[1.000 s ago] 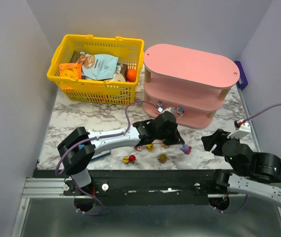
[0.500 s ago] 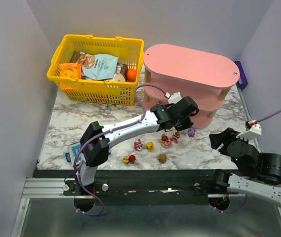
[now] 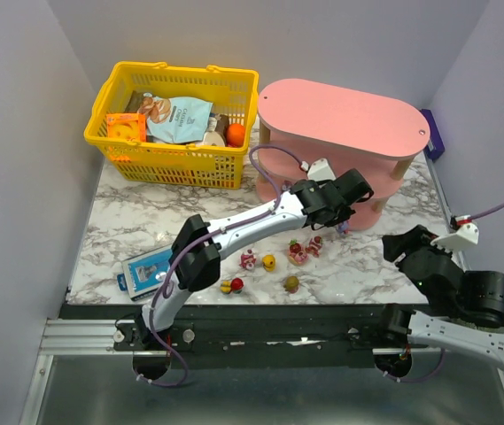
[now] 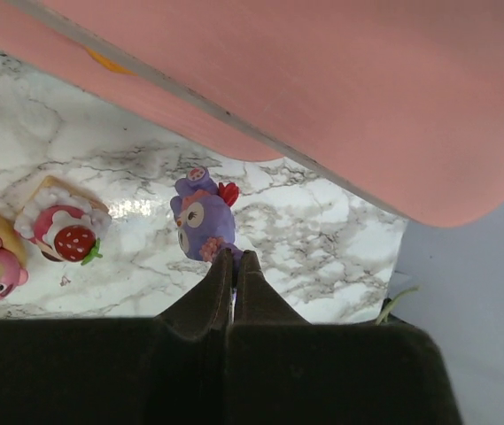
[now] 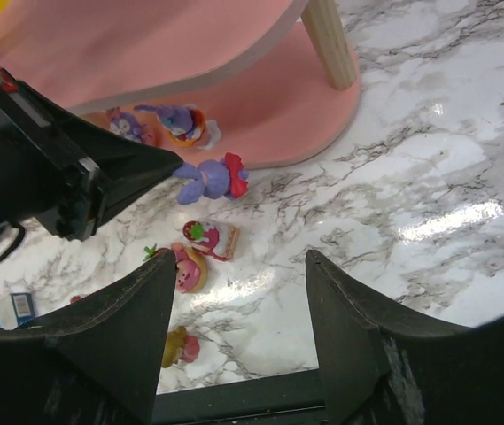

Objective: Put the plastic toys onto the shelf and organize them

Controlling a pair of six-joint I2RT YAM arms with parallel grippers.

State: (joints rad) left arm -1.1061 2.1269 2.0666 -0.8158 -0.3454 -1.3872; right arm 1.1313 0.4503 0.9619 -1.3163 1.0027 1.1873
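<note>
Where the top view looks down, we see the left gripper [image 3: 345, 221] at the pink shelf's [image 3: 340, 115] front edge. Its wrist view shows the jaws pressed together, tips touching a purple toy [image 4: 203, 217] just before the shelf, perhaps nipping it. From the right wrist, the right gripper [image 5: 238, 266] gapes empty, apart from the shelf.

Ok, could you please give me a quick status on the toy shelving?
Left fingers shut, tips at purple toy, just short of shelf. Right fingers open, empty. Nothing blocking the bottom tier.
</note>
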